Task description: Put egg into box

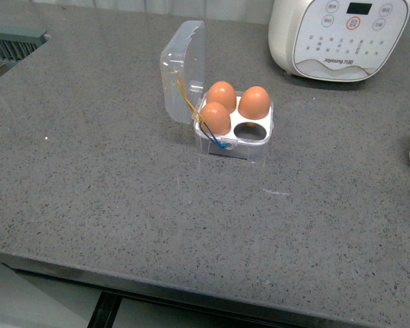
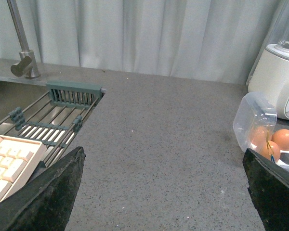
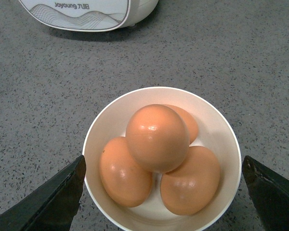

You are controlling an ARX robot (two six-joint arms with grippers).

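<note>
- Right hand [image 3: 164, 161]: mine, over the bowl [image 3: 89, 144]; fingers [image 3: 58, 192] spread wide, one on each side of it, gripping nothing
- Egg [image 3: 156, 137]: orange-brown, topmost in the bowl, resting on three other eggs [image 3: 125, 173] of the same look; it lies between my right fingers and clear of both
- Bowl: round, white, on the grey speckled table [image 3: 38, 96], near the front of the white appliance [image 3: 86, 12]
- Box [image 1: 232, 126]: clear, four cells, white tray, mid-table, well apart from the bowl
- Lid [image 1: 184, 68]: clear, standing open on the box's left side
- Three boxed eggs [image 1: 222, 92]: brown, seated in both far cells and the near-left one; the near-right cell [image 1: 249, 130] holds none
- Cords [image 1: 191, 102]: yellow and blue, running down the hinge side of the box
- Left hand [image 2: 164, 156]: mine, fingers [image 2: 53, 192] well apart, only bare table between them; the box shows just beside one finger
- Sink [image 2: 5, 101]: at the table's left end, with tap [image 2: 21, 48], grey-green rack [image 2: 74, 94] and a cream keyboard [image 2: 9, 161] on the rack
- Curtain [image 2: 135, 33]: pale, behind the table
</note>
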